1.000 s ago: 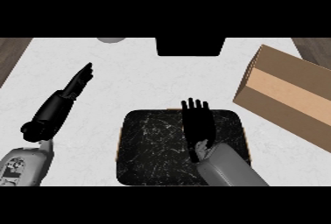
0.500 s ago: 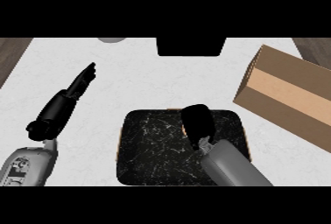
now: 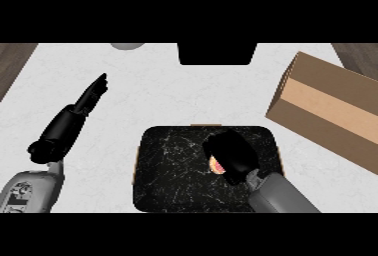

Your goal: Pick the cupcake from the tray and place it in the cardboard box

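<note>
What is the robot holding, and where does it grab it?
The right hand curls over the cupcake on the tray, hiding most of it, so the exact part cannot be told. The left hand holds nothing.

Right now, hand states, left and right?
Left hand: open, holding nothing.
Right hand: shut on the cupcake, above the tray.

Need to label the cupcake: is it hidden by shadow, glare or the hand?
Head view: the right hand curls over the cupcake, leaving only a pink-orange sliver; the black hand barely stands out from the dark tray; no glare.
</note>
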`<state>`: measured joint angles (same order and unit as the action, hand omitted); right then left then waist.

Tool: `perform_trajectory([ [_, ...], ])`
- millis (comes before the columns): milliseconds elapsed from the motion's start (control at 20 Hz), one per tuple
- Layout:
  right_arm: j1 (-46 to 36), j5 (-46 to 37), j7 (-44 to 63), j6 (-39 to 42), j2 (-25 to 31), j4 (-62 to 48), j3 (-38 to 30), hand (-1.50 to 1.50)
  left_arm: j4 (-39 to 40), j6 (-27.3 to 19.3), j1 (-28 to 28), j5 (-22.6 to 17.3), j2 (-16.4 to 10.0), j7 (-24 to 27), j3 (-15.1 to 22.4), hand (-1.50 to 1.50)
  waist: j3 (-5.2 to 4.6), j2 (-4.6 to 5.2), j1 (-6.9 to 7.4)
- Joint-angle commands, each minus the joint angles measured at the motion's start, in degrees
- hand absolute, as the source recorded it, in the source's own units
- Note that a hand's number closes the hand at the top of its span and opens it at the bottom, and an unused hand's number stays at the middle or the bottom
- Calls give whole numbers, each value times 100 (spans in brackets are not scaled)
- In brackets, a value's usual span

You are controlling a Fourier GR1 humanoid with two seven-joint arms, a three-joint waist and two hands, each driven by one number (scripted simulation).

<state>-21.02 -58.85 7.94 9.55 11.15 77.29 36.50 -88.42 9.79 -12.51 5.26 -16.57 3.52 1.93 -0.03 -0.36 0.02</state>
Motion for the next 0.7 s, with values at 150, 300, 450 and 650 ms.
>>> perform_trajectory([
  [150, 625, 371, -1509, -407, 825, 1212, -123, 150, 11, -120, 25, 132, 177, 107, 7, 0, 2, 25, -60],
  [300, 755, 186, -1483, -603, 950, 1898, -190, 150, -116, 9, 258, 101, 42, 91, -77, 0, 1, 17, -58],
  [450, 1078, 73, -1466, -589, 1391, 2862, -337, 150, -255, 34, -19, -11, 109, -307, -102, 0, 2, 7, -97],
  [650, 1034, 740, -972, -70, 1351, 3758, -1239, 150, -230, 124, 185, -28, 53, -71, -177, 0, 0, 14, -69],
])
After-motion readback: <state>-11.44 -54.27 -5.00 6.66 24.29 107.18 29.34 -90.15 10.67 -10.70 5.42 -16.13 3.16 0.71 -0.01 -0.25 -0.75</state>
